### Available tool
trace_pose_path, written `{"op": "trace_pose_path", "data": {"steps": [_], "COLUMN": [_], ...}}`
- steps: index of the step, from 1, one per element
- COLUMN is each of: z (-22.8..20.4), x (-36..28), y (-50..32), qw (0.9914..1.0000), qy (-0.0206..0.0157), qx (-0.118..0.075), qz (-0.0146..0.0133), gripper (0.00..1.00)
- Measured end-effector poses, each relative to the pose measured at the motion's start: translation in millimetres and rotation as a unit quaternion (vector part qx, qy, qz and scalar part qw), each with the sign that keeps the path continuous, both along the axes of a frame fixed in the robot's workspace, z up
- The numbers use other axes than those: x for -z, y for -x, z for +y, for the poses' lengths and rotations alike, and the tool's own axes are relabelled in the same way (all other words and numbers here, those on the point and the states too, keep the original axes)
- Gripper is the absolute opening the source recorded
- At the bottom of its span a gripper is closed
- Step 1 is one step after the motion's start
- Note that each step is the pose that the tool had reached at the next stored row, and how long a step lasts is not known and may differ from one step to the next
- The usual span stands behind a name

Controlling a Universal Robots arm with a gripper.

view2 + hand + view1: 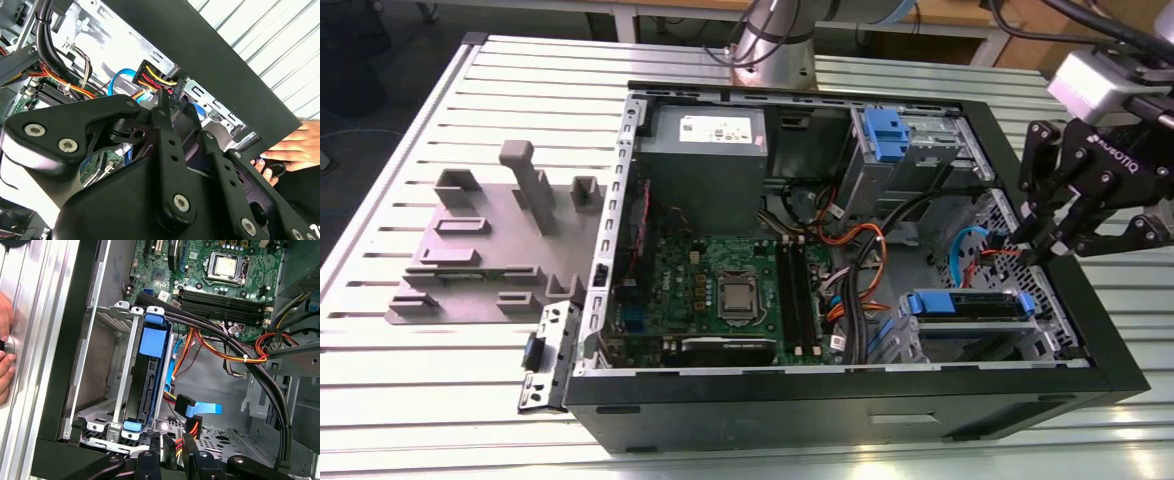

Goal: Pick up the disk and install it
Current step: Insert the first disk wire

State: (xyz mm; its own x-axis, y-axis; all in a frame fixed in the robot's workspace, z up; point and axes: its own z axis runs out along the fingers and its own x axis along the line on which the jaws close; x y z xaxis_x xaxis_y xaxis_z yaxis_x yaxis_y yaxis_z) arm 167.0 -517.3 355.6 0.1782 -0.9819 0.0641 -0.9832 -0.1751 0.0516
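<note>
The open computer case (854,395) lies on its side on the slatted table (400,400), and the disk (970,305) already sits inside it, slotted into the metal drive cage (107,410) near the case's front corner on the exterior view's right. In the first wrist view the disk (150,385) stands edge-on between the cage rails, its blue carrier frame showing at both ends. Also in the case are the green motherboard (720,285), a grey power supply (707,150) with a white sticker whose print I can't make out, and a second bay with a blue latch piece (886,135) toward the far side.

The gripper (1041,235) hangs just above the case's edge on the exterior view's right, near the disk but not touching it. Its black fingers (150,462) look drawn close together with a black power connector's coloured wires between them, though from here I can't be fully sure of the gap.

The first wrist view adds a blue-tabbed data connector (187,407) lying loose beside the cage and a black cable bundle (240,357) crossing the case. Both wrist views show a person's hand (292,147) resting on the table outside the case wall. The exterior view shows 1 grey moulded fixture (494,245) on the table beside the case.
</note>
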Motion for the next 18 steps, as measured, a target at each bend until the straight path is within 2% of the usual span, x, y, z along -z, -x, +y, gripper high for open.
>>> {"op": "trace_pose_path", "data": {"steps": [4,7,9,18], "z": [0.3,0.3,0.3,1.1], "x": [1.3,2.4,3.6,5.7], "y": [-1.2,-2.2,-2.9,-4.5], "qw": [0.99999,0.99996,0.99994,0.9999], "qy": [0.0027,0.0079,0.0099,0.0103], "qx": [-0.002,-0.003,-0.004,-0.009], "qz": [0.0,0.0,0.0,0.0], "gripper": [0.31,0.31,0.31,0.31]}}
